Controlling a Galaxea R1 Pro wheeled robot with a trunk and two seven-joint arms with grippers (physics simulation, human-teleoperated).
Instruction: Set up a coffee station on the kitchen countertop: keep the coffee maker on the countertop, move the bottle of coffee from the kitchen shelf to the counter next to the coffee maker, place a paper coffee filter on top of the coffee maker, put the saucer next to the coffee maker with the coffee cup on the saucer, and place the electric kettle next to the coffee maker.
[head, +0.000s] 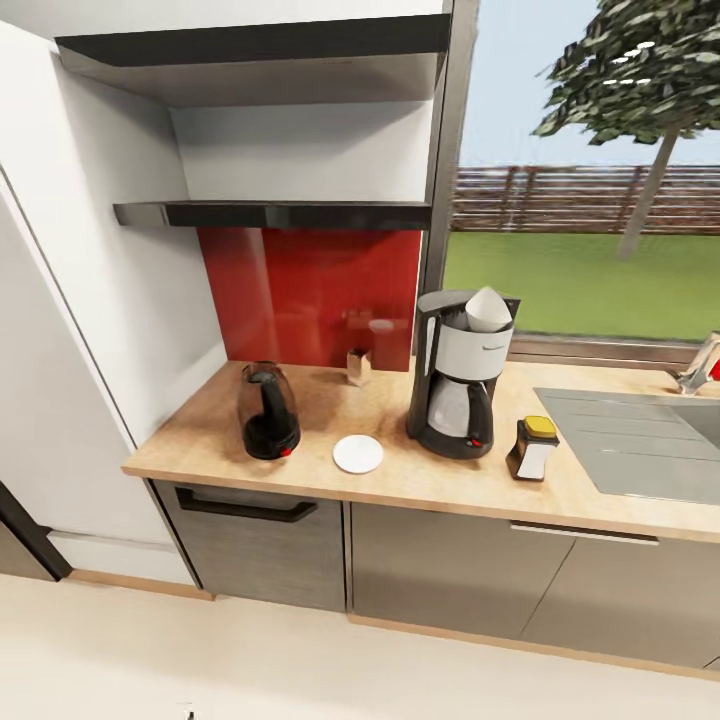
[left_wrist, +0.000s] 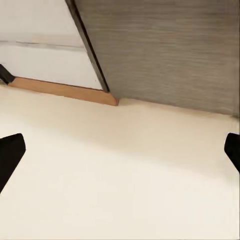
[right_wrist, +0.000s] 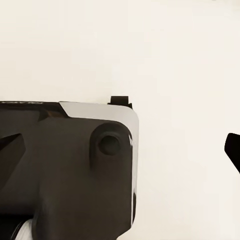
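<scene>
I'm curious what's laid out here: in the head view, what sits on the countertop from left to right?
Electric kettle → saucer → coffee maker with the paper coffee filter on top → bottle of coffee → sink.

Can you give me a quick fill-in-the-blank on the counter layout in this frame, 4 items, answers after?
1. The white paper coffee filter sits on top of the ____.
2. The saucer lies on the countertop between the coffee maker and the ____.
3. The bottle of coffee stands between the coffee maker and the ____.
4. The panel behind the countertop is coloured ____.

Missing words: coffee maker; electric kettle; sink; red
</scene>
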